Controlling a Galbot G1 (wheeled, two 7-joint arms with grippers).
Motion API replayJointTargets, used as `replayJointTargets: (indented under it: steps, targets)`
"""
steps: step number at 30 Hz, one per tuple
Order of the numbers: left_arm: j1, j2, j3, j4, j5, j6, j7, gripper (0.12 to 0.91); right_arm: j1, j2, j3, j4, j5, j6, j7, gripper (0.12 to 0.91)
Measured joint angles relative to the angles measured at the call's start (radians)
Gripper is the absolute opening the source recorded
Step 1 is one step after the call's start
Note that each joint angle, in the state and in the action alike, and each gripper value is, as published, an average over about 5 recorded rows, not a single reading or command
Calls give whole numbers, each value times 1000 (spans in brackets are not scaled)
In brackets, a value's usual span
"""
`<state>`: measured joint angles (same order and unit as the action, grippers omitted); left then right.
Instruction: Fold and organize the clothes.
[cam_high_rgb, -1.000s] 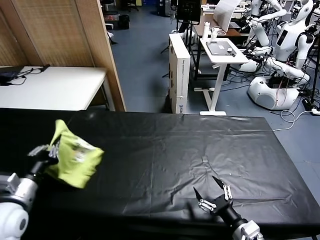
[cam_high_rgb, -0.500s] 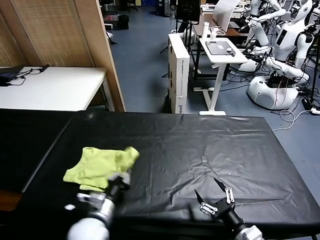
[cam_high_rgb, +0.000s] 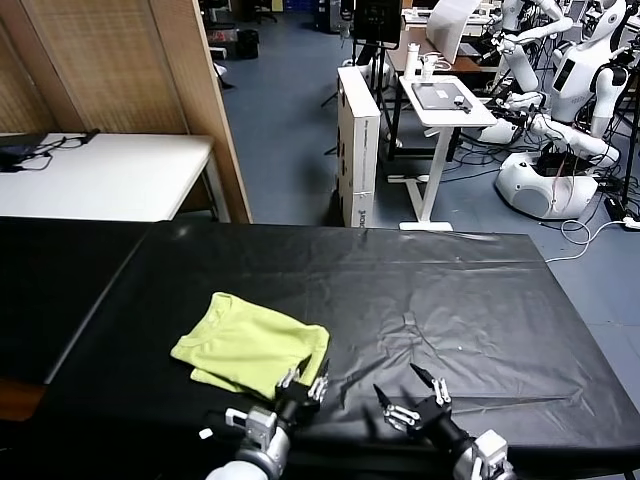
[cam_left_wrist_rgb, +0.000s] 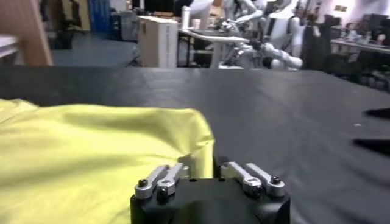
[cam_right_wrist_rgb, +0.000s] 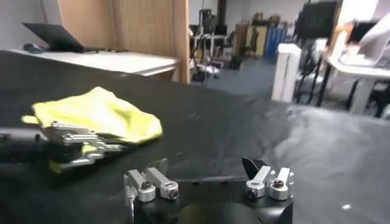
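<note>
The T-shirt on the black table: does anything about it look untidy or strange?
The T-shirt is a skewed, loosely folded bundle on the black table, its edges uneven, not squared. The left pincer is at its near corner; the right pincer is open, apart from it.

A robotics lab: white humanoid robots stand beyond the table.

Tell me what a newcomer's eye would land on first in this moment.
The lime yellow-green T-shirt stands out first, lying bunched and roughly folded on the black table cover, toward the robot's left. The left gripper sits at the shirt's near right corner with fingers apart, and the right gripper is open above bare cover beside it. Behind the table, white humanoid robots crowd the far right of the room.
</note>
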<state>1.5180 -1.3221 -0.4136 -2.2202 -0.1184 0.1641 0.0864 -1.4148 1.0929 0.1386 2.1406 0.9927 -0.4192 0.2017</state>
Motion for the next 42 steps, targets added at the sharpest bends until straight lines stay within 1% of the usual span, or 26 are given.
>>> replayJointTargets:
  steps: [2, 4, 6, 7, 10, 11, 13, 14, 16, 17, 18, 20, 21, 25, 28, 32, 37, 39, 40, 42]
  targets:
    - [10, 0, -17, -7, 3, -2, 0, 907, 37, 22, -36, -24, 31, -2, 20, 907]
    - [17, -3, -27, -11, 8, -4, 0, 907, 61, 41, -67, -45, 45, -3, 30, 907]
    - [22, -6, -34, -13, 13, -4, 0, 907, 74, 53, -90, -60, 52, -3, 36, 889]
    - [24, -8, -36, -13, 16, -4, 0, 907, 77, 56, -99, -65, 53, -3, 37, 861]
    - [28, -14, -39, -15, 22, -5, -1, 907, 80, 59, -113, -72, 54, -2, 38, 713]
    - [29, -17, -40, -16, 23, -5, -1, 907, 79, 58, -114, -72, 54, -2, 38, 638]
    - [30, -21, -40, -16, 27, -6, -2, 907, 77, 56, -112, -72, 52, -1, 38, 524]
    - [30, -23, -40, -16, 28, -7, -2, 907, 76, 55, -110, -72, 51, -1, 38, 448]
    - [30, -26, -41, -16, 30, -8, -3, 907, 74, 54, -104, -71, 46, -1, 41, 335]
    - [30, -27, -42, -16, 30, -8, -3, 907, 74, 54, -100, -70, 42, -2, 42, 264]
    - [30, -27, -43, -16, 30, -8, -5, 907, 74, 54, -95, -70, 38, -4, 43, 212]
    - [29, -28, -47, -16, 30, -10, -8, 907, 76, 53, -86, -70, 27, -15, 45, 154]
    - [29, -28, -49, -15, 30, -11, -11, 907, 78, 52, -80, -69, 20, -23, 46, 143]
    - [32, -29, -62, -9, 28, -17, -19, 907, 89, 38, -39, -73, -26, -76, 55, 142]
    - [35, -30, -71, -5, 26, -22, -20, 907, 100, 19, 5, -81, -88, -118, 64, 140]
    - [36, -32, -75, -1, 24, -25, -21, 907, 105, -9, 63, -92, -164, -153, 68, 140]
    - [39, -35, -76, 0, 7, -18, -22, 907, 88, -24, 113, -82, -181, -188, 60, 145]
    - [44, -35, -76, -1, -6, -10, -23, 907, 74, -27, 128, -70, -185, -196, 58, 191]
    - [48, -34, -77, -2, -13, -6, -24, 907, 64, -28, 136, -62, -187, -199, 61, 232]
    - [54, -32, -77, -5, -30, 3, -30, 907, 40, -32, 155, -42, -190, -200, 70, 348]
